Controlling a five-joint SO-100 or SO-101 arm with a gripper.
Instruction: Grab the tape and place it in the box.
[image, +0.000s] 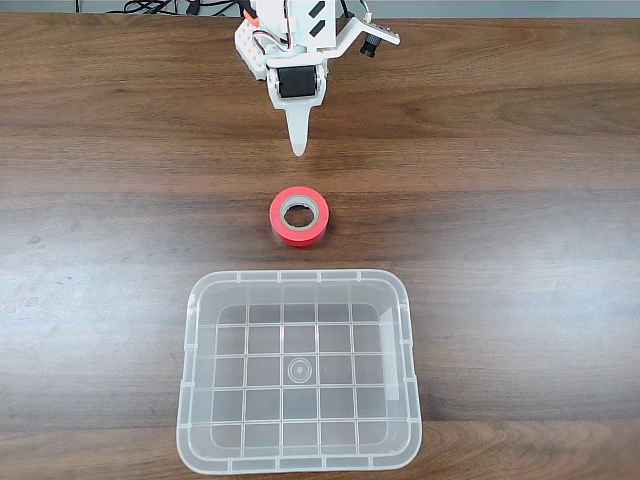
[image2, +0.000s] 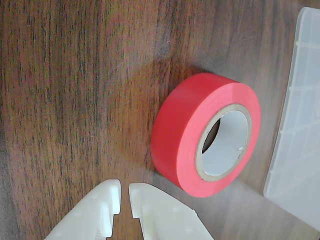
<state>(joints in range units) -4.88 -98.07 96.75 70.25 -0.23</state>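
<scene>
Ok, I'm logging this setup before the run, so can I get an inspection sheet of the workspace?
Surface: dark wood-grain table, bare around the items.
Job's things: red tape lies flat on the table, between the gripper and the box; clear box sits open and holds nothing.
Clutter: nothing seen.
Gripper: white gripper near the tape but apart from it, holding nothing; the wrist view shows only a narrow gap between its fingertips.
Cables: dark cables at the table's far edge in the fixed view, plus wires on the arm.
Surroundings: nothing seen beyond the table.
</scene>
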